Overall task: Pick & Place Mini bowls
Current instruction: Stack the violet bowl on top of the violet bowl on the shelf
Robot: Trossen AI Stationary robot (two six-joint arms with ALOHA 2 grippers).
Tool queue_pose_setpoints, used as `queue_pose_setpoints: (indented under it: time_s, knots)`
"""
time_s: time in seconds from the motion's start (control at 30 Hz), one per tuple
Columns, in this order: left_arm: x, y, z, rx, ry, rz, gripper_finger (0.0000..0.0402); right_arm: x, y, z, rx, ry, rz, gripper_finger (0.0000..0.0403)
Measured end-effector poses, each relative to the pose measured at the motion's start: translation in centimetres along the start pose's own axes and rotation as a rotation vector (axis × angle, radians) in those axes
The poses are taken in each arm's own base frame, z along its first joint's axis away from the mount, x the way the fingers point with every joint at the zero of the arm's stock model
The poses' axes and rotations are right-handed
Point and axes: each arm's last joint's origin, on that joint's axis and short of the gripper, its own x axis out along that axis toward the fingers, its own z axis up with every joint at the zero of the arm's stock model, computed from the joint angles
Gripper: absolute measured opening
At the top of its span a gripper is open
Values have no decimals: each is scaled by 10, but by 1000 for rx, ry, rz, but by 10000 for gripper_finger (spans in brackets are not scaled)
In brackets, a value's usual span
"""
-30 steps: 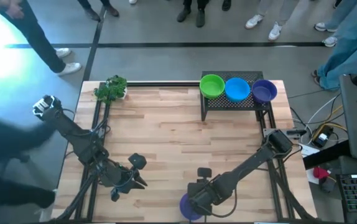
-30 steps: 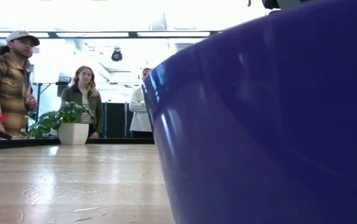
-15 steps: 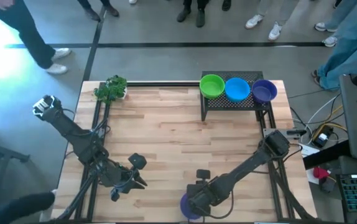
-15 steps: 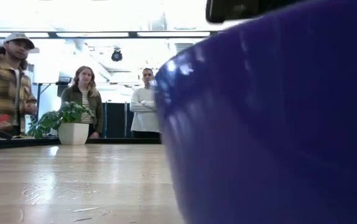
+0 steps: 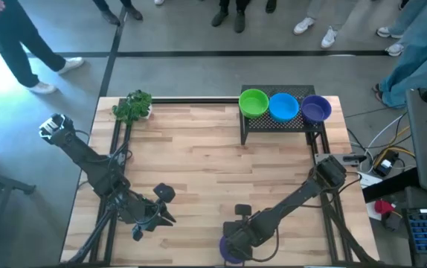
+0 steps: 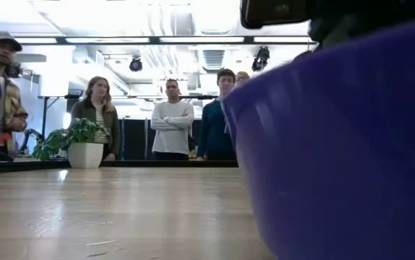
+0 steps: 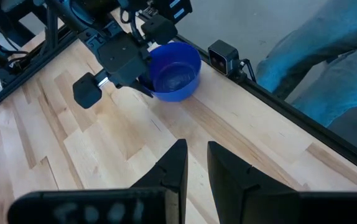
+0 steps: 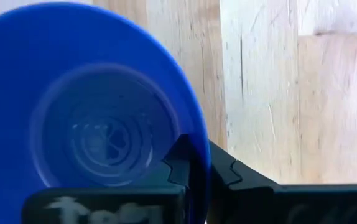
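Fingers of the right gripper (image 8: 198, 167) pinch the rim of a glossy purple plastic mini bowl (image 5: 230, 250) at the near edge of the light wooden table (image 5: 206, 141). Well apart, the left gripper (image 7: 194, 163) hovers with its fingers pressed nearly together. Green (image 5: 253, 102), blue (image 5: 283, 106) and purple (image 5: 316, 109) stacks sit on the black mesh rack (image 5: 277, 124) at the far right corner.

Light handwritten lettering, roughly "Test", on the right gripper; no other readable text, label, brand, number or sign in any view. Bowls plain, unmarked. Nothing else legible on arms, table, rack or background.
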Motion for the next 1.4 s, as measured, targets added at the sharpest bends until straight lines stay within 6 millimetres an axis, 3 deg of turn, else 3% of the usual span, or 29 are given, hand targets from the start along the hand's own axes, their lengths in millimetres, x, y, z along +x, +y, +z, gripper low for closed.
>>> queue_pose_setpoints:
  time_s: [0.13, 0.33, 0.73, 1.07, 1.4]
  knots:
    - [0, 0, 0, 5, 2, 11, 57, -11, -3, 3, -6, -11, 2, 9]
    - [0, 3, -1, 16, 21, 99, 57, -59, -19, 14, -28, -79, 33, 8]
    - [-1, 20, -3, -19, 44, 222, 57, -172, -99, 14, 122, -183, -103, 8]
    - [1, 50, -7, -81, 54, 352, 57, -242, -162, -22, 372, -215, -278, 8]
    - [-1, 95, -15, -149, 36, 513, 57, -283, -215, -67, 577, -258, -449, 8]
